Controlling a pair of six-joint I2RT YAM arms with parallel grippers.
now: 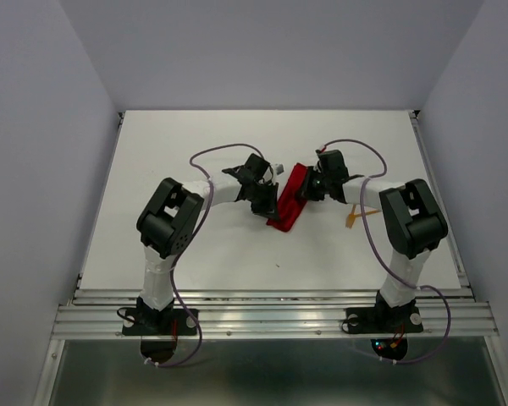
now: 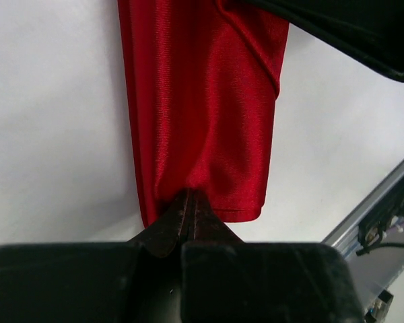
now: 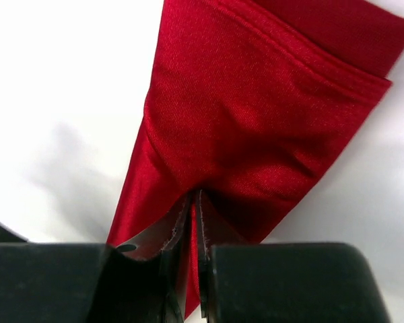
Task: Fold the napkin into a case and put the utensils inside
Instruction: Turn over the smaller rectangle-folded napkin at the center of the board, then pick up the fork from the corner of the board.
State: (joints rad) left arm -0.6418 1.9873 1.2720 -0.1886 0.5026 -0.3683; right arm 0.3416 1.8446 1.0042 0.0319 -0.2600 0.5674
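Observation:
The red napkin point(image 1: 289, 200) is folded into a narrow strip and lies between my two grippers on the middle of the white table. My left gripper point(image 1: 271, 201) is shut on its lower edge; in the left wrist view the napkin point(image 2: 202, 101) runs up from the pinched fingertips of the left gripper point(image 2: 190, 195). My right gripper point(image 1: 308, 188) is shut on the upper right part. In the right wrist view a layer of the napkin point(image 3: 256, 114) is clamped between the jaws of the right gripper point(image 3: 194, 198). An orange utensil point(image 1: 354, 219) lies on the table beside the right arm.
A white tabletop point(image 1: 195, 152) with purple walls on three sides. A metal rail point(image 1: 271, 313) runs along the near edge where both arm bases are bolted. Purple cables loop over each arm.

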